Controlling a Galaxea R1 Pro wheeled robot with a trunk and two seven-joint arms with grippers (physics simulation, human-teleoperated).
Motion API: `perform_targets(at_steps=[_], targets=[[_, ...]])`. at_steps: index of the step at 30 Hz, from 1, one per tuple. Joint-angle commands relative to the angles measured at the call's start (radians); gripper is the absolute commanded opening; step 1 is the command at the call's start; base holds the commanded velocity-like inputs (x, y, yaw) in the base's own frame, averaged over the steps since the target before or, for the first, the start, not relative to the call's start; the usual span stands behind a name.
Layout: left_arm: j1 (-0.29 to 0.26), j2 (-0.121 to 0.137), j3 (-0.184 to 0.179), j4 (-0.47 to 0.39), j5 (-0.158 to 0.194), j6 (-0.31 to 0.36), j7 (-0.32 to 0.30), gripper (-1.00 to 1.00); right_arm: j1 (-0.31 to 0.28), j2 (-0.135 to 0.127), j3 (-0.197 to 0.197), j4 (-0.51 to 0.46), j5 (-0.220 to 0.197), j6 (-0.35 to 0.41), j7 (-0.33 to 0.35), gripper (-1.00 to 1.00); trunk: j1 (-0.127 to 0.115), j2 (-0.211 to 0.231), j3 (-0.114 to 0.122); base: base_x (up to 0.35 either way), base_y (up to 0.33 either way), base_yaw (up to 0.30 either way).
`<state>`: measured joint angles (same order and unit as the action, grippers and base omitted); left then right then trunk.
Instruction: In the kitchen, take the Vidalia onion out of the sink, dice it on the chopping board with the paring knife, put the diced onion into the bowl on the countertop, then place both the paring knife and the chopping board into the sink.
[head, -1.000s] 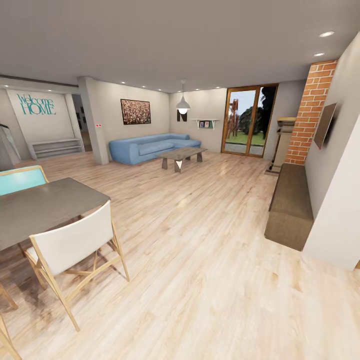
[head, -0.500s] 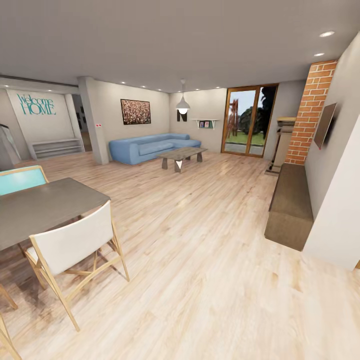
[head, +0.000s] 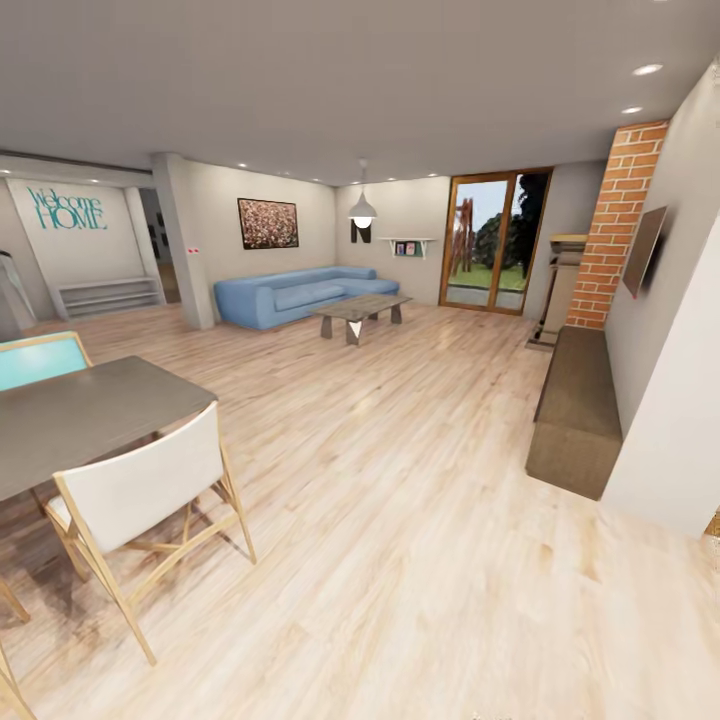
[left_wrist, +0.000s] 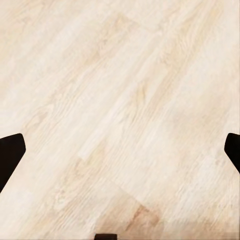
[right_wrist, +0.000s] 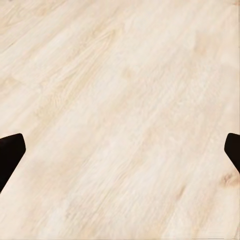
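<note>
Pale wood floor (left_wrist: 120, 100) lies under both hands: the left hand (left_wrist: 120, 150) and the right hand (right_wrist: 120, 150) each show two dark fingertips spread wide apart, holding nothing. Beyond them the head view takes in a living room, with a grey dining tabletop (head: 90, 415), a white chair (head: 140, 490) and a blue sofa (head: 300, 293). No kitchen, sink or onion appears, so I judge the task not begun, with the drive to the kitchen remaining.

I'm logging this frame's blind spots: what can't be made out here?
- Head view: table and teal chair are cut off by the left edge.
- Head view: shelf items are too small to identify.
- Wrist views: each tool's fingers show as dark tips at the edges over wood floor.
</note>
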<state>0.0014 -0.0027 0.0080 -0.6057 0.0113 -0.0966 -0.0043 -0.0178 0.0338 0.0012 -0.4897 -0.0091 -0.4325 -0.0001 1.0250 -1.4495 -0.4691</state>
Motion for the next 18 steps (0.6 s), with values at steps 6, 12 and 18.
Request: perform_targets(at_steps=[6, 12, 18], targets=[[0.000, 0.003, 0.003, 0.006, 0.020, -0.002, 0.004, 1.00, -0.001, 0.005, 0.001, 0.015, -0.002, -0.003, 0.001, 1.00, 0.000, 0.000, 0.001, 0.000, 0.000, -0.230], [0.000, 0.002, 0.003, 0.008, 0.026, -0.004, 0.006, 1.00, -0.001, 0.002, -0.002, 0.017, -0.006, -0.002, 0.001, 1.00, 0.000, 0.000, 0.002, 0.000, 0.000, -0.270], [0.000, 0.003, 0.003, 0.014, 0.026, -0.005, 0.006, 1.00, -0.001, 0.001, -0.003, 0.016, -0.007, -0.002, 0.001, 1.00, 0.000, 0.000, 0.002, 0.000, -0.031, -0.272]])
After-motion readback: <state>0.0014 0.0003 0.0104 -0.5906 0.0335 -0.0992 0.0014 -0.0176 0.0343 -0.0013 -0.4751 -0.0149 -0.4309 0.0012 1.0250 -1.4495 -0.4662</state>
